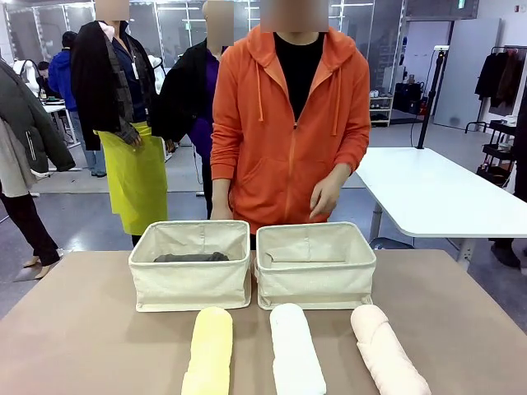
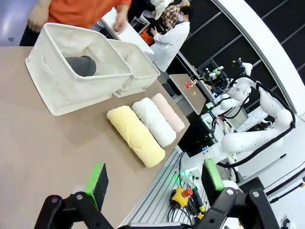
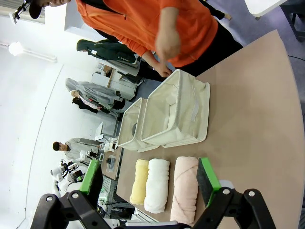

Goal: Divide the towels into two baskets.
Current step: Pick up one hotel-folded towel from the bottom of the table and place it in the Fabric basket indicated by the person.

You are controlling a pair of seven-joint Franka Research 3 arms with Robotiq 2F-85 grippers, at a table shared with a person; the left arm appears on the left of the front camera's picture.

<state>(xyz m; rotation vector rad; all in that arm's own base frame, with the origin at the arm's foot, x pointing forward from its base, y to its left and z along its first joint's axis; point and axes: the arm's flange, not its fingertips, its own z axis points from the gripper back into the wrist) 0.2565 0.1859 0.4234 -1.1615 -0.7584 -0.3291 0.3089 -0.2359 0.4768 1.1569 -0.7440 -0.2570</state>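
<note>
- Front view: the left basket [image 1: 189, 284] and the right basket [image 1: 315, 284] stand side by side, nearly touching, on the brown table [image 1: 74, 329]. The dark grey towel [image 1: 191, 257] lies inside the left basket. Nearer me, the pale yellow towel [image 1: 208, 352], the white towel [image 1: 296, 350] and the pale pink towel [image 1: 385, 350] lie in a row on the table. A person in an orange hoodie [image 1: 280, 123] stands just behind the baskets.
- Left wrist view: my left pincer [image 2: 155, 179] is released, its green pads spread wide with nothing between them, above the table's near edge. Beyond it the pale yellow towel [image 2: 136, 136], white towel [image 2: 153, 121] and pale pink towel [image 2: 167, 112] lie close together. The dark grey towel [image 2: 82, 66] sits in the left basket [image 2: 62, 90].
- Right wrist view: my right pincer [image 3: 148, 176] is also released and grasps nothing. The pale pink towel [image 3: 185, 188] lies closest to it, with the white towel [image 3: 157, 183] and pale yellow towel [image 3: 139, 181] beside it. The right basket [image 3: 178, 114] stands past them.
</note>
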